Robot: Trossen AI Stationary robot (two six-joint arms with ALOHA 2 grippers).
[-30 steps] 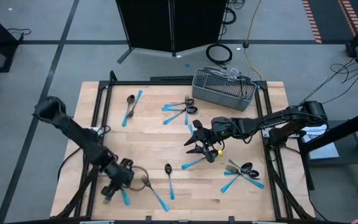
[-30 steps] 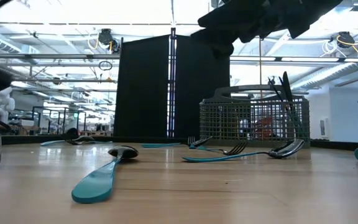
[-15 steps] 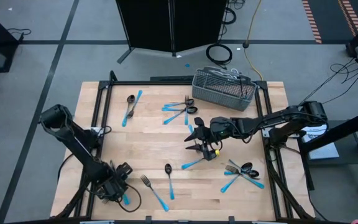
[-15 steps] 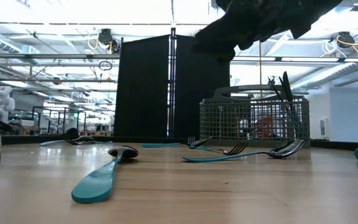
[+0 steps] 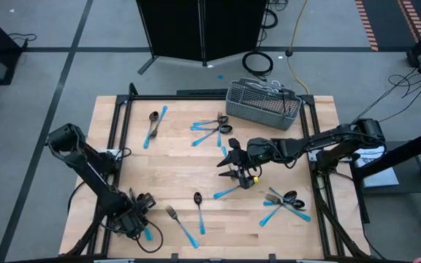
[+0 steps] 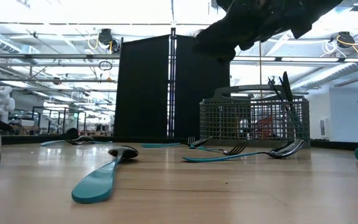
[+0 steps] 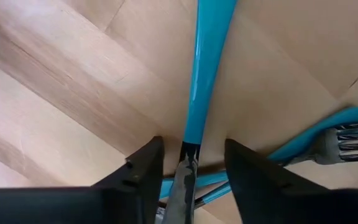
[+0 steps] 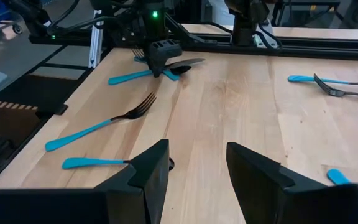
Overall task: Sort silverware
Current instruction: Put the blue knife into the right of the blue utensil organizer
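Observation:
The silverware has dark heads and light-blue handles and lies flat in groups on the wooden table (image 5: 181, 161). My left gripper (image 5: 139, 223) points down over a small pile at the near left corner. It is open, and its fingers (image 7: 148, 162) straddle one piece (image 7: 197, 93) where the blue handle meets the dark neck, with a gap on each side. A fork (image 7: 347, 134) lies beside it. My right gripper (image 5: 232, 172) hovers open over the table's middle, with nothing between its fingers (image 8: 151, 165).
A grey wire-mesh basket (image 5: 263, 102) stands at the far edge, right of centre. Other groups of silverware lie at the far left (image 5: 152, 126), far centre (image 5: 214, 128) and near right (image 5: 287, 203). A spoon (image 5: 198, 208) and a fork (image 5: 177, 219) lie near the front.
My left gripper has moved toward the table's near left corner and sunk down over the pile there, rolling about its own axis as it went. The silverware has stayed where it lay.

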